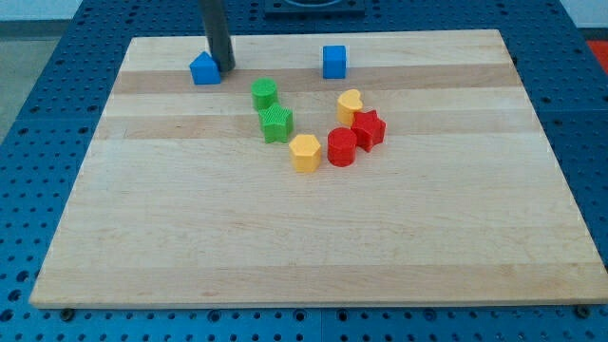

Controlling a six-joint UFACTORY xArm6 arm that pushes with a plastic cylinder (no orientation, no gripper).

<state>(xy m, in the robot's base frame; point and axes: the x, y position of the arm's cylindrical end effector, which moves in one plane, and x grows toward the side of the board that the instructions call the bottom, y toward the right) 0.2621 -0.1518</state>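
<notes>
My tip [225, 67] rests on the board near the view's top left, touching or almost touching the right side of a blue triangular block [204, 69]. A blue cube [333, 62] sits further right along the top. Below the tip lie a green cylinder [265, 93] and a green star block [276, 123]. Toward the middle sit a yellow hexagonal block [305, 152], a red cylinder [342, 147], a red star block [369, 129] and a yellow heart block [350, 105], clustered together.
The wooden board [304, 247] lies on a blue perforated table [38, 114]. The dark rod rises out of the view's top edge.
</notes>
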